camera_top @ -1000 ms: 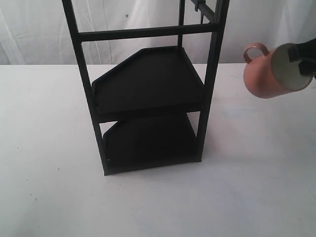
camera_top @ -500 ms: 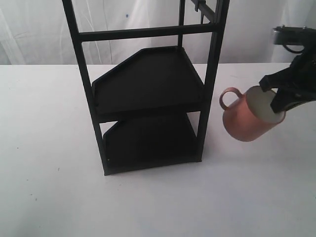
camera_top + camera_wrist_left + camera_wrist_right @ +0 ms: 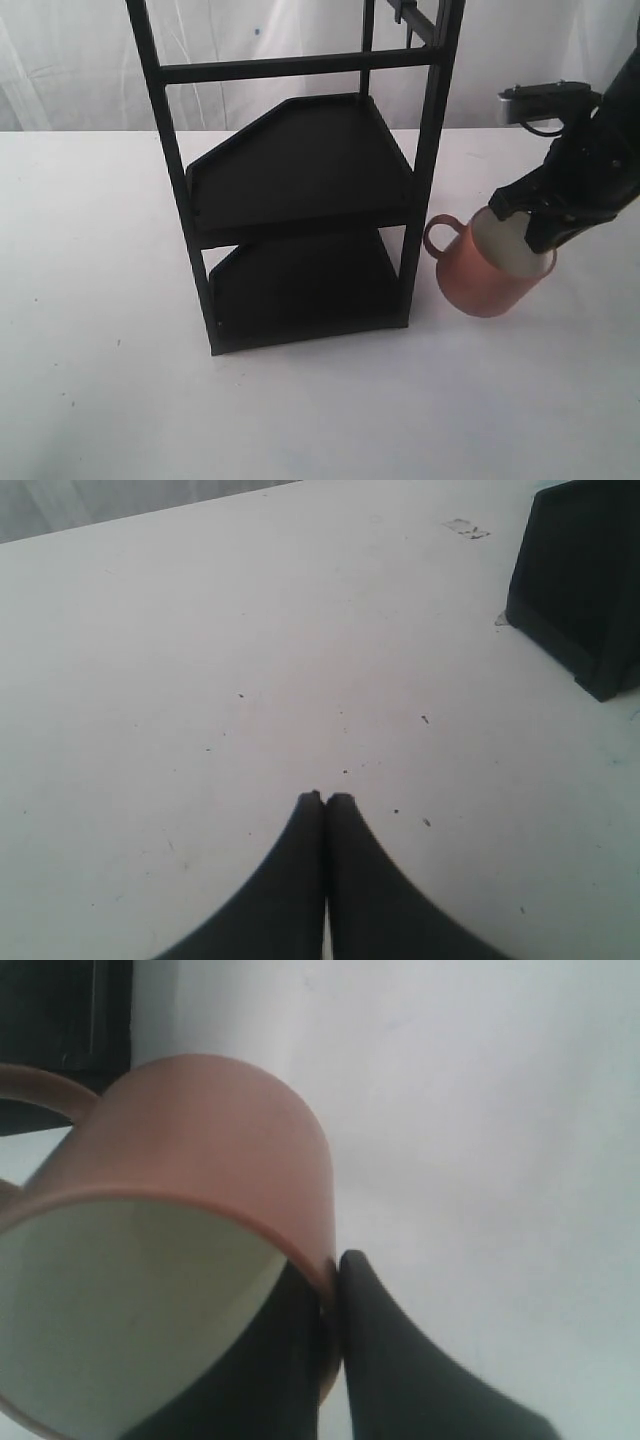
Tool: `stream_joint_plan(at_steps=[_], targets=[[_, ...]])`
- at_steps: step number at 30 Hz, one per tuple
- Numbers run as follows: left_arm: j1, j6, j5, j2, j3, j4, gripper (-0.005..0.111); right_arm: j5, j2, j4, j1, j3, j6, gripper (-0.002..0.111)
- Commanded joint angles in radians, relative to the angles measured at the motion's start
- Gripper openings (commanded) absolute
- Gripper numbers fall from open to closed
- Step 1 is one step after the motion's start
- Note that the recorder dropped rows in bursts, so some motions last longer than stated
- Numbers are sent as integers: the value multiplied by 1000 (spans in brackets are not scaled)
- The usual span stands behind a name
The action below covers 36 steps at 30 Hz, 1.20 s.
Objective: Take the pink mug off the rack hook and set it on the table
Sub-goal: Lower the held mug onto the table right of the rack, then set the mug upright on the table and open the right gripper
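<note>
The pink mug point(image 3: 490, 275) hangs tilted just right of the black rack point(image 3: 300, 190), low over the white table point(image 3: 520, 400), its loop handle toward the rack's front right post. My right gripper point(image 3: 535, 232) is shut on the mug's rim, one finger inside the cream interior and one outside; the same grip shows on the pink mug point(image 3: 200, 1140) in the right wrist view. Its base is clear of the table. The rack hook point(image 3: 415, 18) juts bare at the top corner. My left gripper point(image 3: 326, 798) is shut on nothing above bare table.
The rack's two black shelves point(image 3: 300, 165) hold nothing. A corner of the rack's base point(image 3: 580, 590) shows in the left wrist view. A pale curtain point(image 3: 80, 60) hangs behind the table.
My right gripper has carried the mug down and to the left, from high at the right edge to low beside the rack's front right post. The left gripper shows no change.
</note>
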Motion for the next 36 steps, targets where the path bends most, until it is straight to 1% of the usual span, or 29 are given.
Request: stream_joint_plan(at_steps=[1, 6, 10, 14, 16, 21, 36], targets=[[-5, -1, 3, -4, 2, -6, 0, -7, 13, 17, 1, 12, 6, 0], [-5, -1, 3, -4, 2, -6, 0, 32, 66, 17, 27, 12, -2, 0], [-5, -1, 3, -4, 2, -6, 0, 24, 79, 7, 57, 12, -2, 0], [-5, -1, 3, -4, 2, -6, 0, 6, 85, -11, 57, 12, 3, 0], [-5, -1, 3, -4, 2, -6, 0, 6, 86, -41, 57, 12, 21, 0], [-5, -1, 3, -4, 2, -6, 0, 6, 86, -160, 57, 12, 152, 0], [-5, -1, 3, -4, 2, -6, 0, -62, 88, -145, 57, 12, 155, 0]])
